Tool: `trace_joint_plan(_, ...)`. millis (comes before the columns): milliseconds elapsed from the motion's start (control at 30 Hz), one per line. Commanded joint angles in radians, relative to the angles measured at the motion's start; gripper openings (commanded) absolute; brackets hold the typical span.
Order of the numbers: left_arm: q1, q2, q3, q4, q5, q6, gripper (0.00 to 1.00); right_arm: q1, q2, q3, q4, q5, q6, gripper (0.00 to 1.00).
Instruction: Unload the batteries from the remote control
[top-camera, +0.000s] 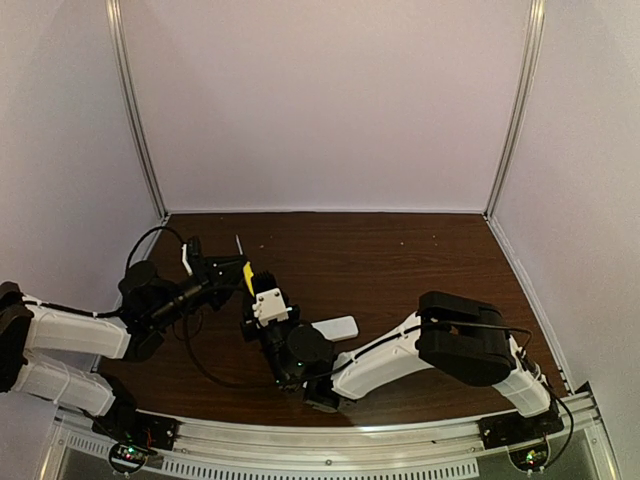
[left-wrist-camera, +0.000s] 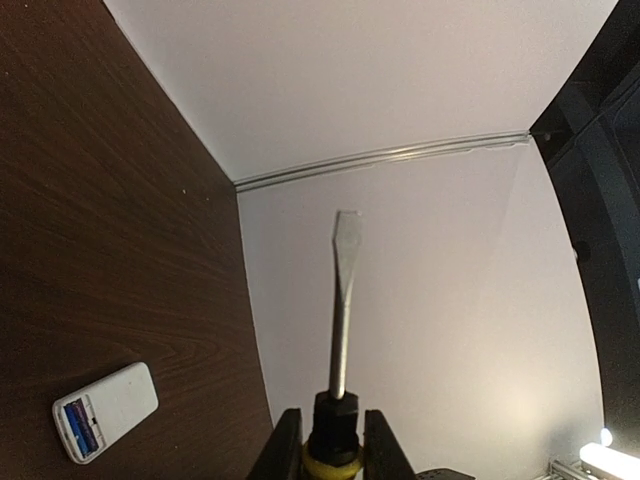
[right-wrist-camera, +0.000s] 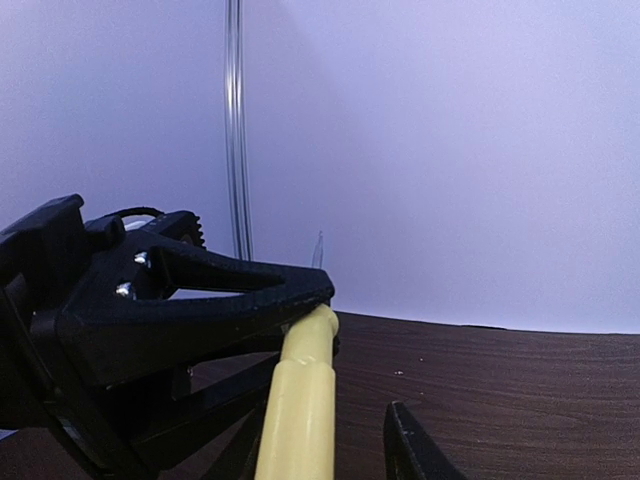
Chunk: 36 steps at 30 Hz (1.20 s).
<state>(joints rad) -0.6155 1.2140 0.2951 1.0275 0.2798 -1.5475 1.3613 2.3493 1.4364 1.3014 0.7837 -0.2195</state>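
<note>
The white remote control (top-camera: 335, 328) lies flat on the table, right of both grippers. In the left wrist view the remote (left-wrist-camera: 105, 410) shows its open compartment with the blue batteries (left-wrist-camera: 78, 428) inside. My left gripper (top-camera: 230, 270) is shut on the yellow-handled screwdriver (top-camera: 247, 278), gripping its black collar (left-wrist-camera: 333, 425), with the shaft (left-wrist-camera: 343, 300) pointing towards the back wall. My right gripper (top-camera: 256, 292) is open around the yellow handle (right-wrist-camera: 300, 410). There is a gap between the handle and its right finger (right-wrist-camera: 410, 452).
The dark wood table (top-camera: 400, 260) is enclosed by white walls at the back and both sides. The right arm (top-camera: 400, 350) stretches low across the front of the table. A black cable (top-camera: 150, 238) loops behind the left arm.
</note>
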Motion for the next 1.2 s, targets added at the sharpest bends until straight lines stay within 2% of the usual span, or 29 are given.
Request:
trace_joint_plan(0, -0.004, 0.017, 0.009, 0.072, 0.005, -0.008, 0.00, -0.006, -0.008, -0.010, 0.054, -0.012, -0.005, 0.38)
trace_joint_plan(467, -0.006, 0.052, 0.008, 0.132, 0.016, -0.029, 0.00, -0.003, -0.016, -0.006, 0.080, -0.005, -0.018, 0.33)
trace_joint_plan(967, -0.007, 0.051, 0.003, 0.138, 0.010, -0.023, 0.01, 0.005, -0.029, -0.015, 0.078, 0.000, -0.017, 0.00)
trace_joint_plan(1033, -0.007, 0.047, -0.003, 0.140, 0.008, -0.012, 0.18, 0.009, -0.047, -0.035, 0.073, -0.003, -0.008, 0.00)
trace_joint_plan(1167, -0.007, 0.026, -0.004, 0.110, 0.019, 0.038, 0.61, 0.010, -0.109, -0.100, 0.013, -0.019, 0.029, 0.00)
